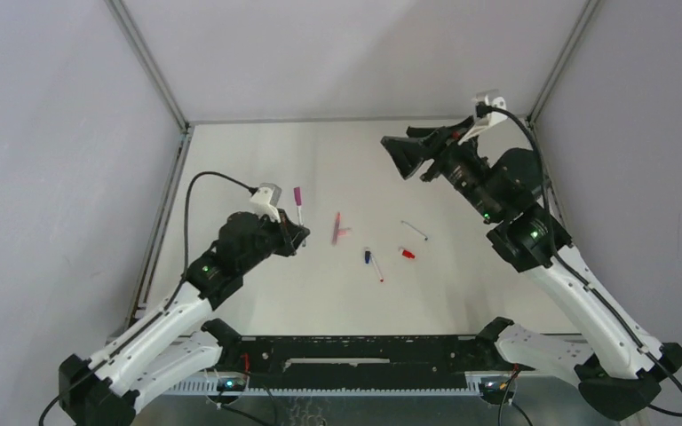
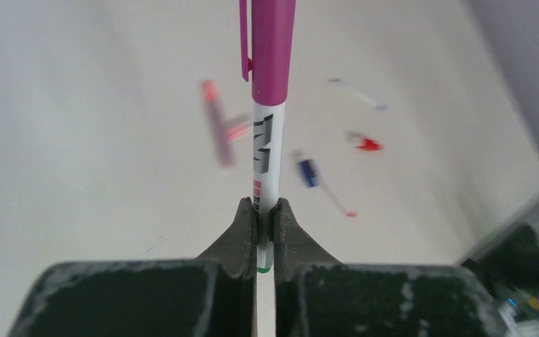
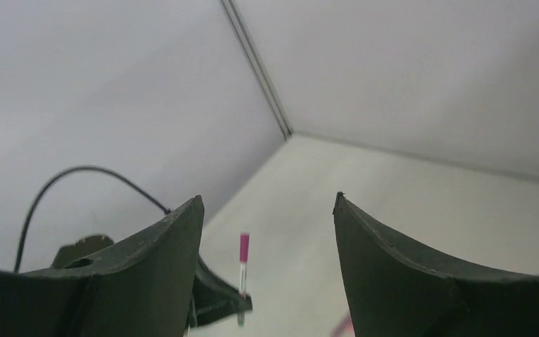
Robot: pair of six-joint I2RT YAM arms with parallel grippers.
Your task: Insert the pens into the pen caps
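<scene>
My left gripper (image 1: 295,234) is shut on the lower end of a white pen (image 2: 265,158) that wears a magenta cap (image 2: 274,49), and holds it upright above the table. The same pen (image 3: 243,270) shows in the right wrist view. My right gripper (image 1: 406,156) is open, empty and raised at the back right; its fingers (image 3: 161,239) frame the far corner. On the table lie a pinkish-red pen (image 1: 337,227), a blue cap (image 1: 368,257) beside a thin pen with a red tip, a red cap (image 1: 407,254) and a thin grey pen (image 1: 415,231).
Grey walls enclose the table on the left, back and right, and meet at a corner post (image 3: 256,63). A black rail (image 1: 355,351) runs along the near edge between the arm bases. The loose pens and caps lie in the table's middle.
</scene>
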